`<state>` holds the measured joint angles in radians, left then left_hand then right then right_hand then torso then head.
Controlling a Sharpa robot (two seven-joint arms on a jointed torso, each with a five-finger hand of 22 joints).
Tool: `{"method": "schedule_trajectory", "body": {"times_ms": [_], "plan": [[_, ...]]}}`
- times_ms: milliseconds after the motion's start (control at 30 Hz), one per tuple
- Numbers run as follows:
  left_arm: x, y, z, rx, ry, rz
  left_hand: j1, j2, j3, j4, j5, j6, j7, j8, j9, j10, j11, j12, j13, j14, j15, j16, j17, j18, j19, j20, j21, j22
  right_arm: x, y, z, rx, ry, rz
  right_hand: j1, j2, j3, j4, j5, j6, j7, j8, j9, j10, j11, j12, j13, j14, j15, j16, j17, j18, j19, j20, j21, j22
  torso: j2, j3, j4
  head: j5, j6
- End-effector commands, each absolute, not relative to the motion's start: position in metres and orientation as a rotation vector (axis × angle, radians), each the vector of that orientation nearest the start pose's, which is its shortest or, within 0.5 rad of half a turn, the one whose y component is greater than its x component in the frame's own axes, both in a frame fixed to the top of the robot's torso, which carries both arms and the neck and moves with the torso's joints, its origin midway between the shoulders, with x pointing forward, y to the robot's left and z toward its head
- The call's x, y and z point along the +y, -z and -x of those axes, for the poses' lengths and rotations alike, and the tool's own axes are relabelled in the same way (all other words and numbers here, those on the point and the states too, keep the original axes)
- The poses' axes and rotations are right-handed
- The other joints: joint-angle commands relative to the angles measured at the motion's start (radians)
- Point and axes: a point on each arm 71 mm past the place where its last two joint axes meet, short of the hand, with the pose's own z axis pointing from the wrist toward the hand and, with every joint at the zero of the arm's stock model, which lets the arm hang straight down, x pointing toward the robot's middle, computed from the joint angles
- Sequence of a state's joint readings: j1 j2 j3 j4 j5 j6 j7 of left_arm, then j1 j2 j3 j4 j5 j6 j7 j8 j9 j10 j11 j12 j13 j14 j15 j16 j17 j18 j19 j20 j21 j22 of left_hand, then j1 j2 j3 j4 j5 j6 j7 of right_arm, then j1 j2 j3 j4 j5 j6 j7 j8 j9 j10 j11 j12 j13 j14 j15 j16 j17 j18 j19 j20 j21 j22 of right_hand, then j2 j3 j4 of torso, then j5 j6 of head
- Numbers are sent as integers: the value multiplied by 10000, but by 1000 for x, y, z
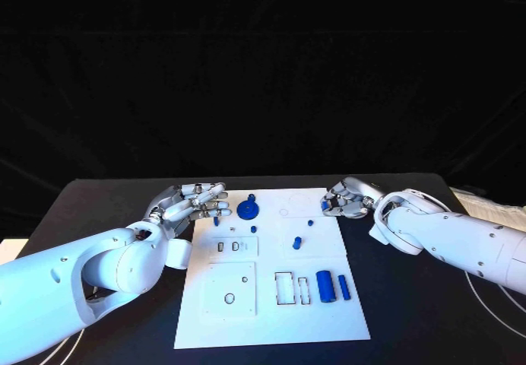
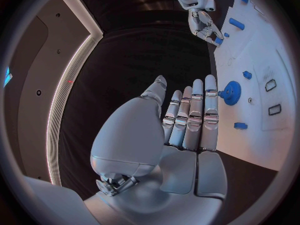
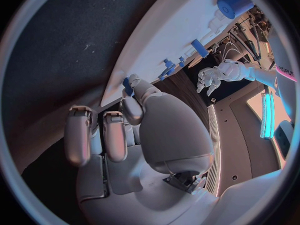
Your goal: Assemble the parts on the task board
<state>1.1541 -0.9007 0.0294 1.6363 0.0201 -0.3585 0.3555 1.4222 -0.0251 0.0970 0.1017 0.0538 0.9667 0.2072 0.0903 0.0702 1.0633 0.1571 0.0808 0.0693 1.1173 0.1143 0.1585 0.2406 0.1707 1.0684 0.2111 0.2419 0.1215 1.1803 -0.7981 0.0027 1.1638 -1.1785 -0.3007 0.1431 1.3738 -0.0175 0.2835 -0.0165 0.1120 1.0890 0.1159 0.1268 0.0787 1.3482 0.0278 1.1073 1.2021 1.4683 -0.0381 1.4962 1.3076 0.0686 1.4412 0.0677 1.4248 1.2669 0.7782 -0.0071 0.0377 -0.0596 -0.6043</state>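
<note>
Task board (image 1: 274, 304) lay mid-table, blue gear (image 1: 248, 207) near its far-left corner. Left hand (image 1: 198, 201) just beside gear, fingers straight, pressed together, holding nothing. Right hand (image 1: 349, 198) at board's far-right corner, fingers curled, grip unclear.

The head camera looks down on the table (image 1: 121, 205) from above. Each wrist camera sits close behind its own robot hand, facing along the fingers. All three views share the task board (image 1: 274, 319) (image 2: 275, 55) (image 3: 169, 30).
</note>
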Motion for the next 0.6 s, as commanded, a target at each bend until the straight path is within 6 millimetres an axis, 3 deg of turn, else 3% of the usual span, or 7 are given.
{"method": "schedule_trajectory", "body": {"times_ms": [33, 400, 600], "plan": [[206, 168, -470, 14081, 15917, 11752, 15, 46, -4, -71, -31, 74, -3, -43, -8, 77, -4, -45, -14, -15, -60, -55, 10, 87, 35, -12, -30, -10, -286, 193, -540, 15879, -6813, -1410, 13, 241, 80, -19, -49, 236, -89, 65, 99, 12, -54, 65, 16, 777, -92, 46, 1465, -64, 24, -71, 23, 25, -5, 4, -9, 17, 5], [209, 169, -472, 14022, 15826, 11808, 5, 55, 2, -76, -31, 74, -2, -49, -8, 78, -2, -51, -15, -21, -57, -63, 18, 85, 31, -11, -34, -12, -265, 174, -527, 15908, -7245, -2868, -459, 373, 129, 173, 184, 276, -156, 74, 126, 64, -110, 0, -19, 769, -150, 12, 1422, -53, 10, -143, -12, -45, -75, -33, -25, 23, -4], [211, 170, -475, 13979, 15730, 11855, -1, 89, 22, -78, -30, 81, -7, -52, -7, 82, -4, -55, -15, -21, -57, -67, 28, 85, 31, -12, -37, -12, -221, 165, -514, 16015, -7125, -1792, -443, 386, 176, 128, 200, 271, -166, 71, 130, 62, -123, -25, -34, 760, -162, -17, 1376, -46, -2, -154, -30, -80, -148, -78, 7, 44, -75]]}}
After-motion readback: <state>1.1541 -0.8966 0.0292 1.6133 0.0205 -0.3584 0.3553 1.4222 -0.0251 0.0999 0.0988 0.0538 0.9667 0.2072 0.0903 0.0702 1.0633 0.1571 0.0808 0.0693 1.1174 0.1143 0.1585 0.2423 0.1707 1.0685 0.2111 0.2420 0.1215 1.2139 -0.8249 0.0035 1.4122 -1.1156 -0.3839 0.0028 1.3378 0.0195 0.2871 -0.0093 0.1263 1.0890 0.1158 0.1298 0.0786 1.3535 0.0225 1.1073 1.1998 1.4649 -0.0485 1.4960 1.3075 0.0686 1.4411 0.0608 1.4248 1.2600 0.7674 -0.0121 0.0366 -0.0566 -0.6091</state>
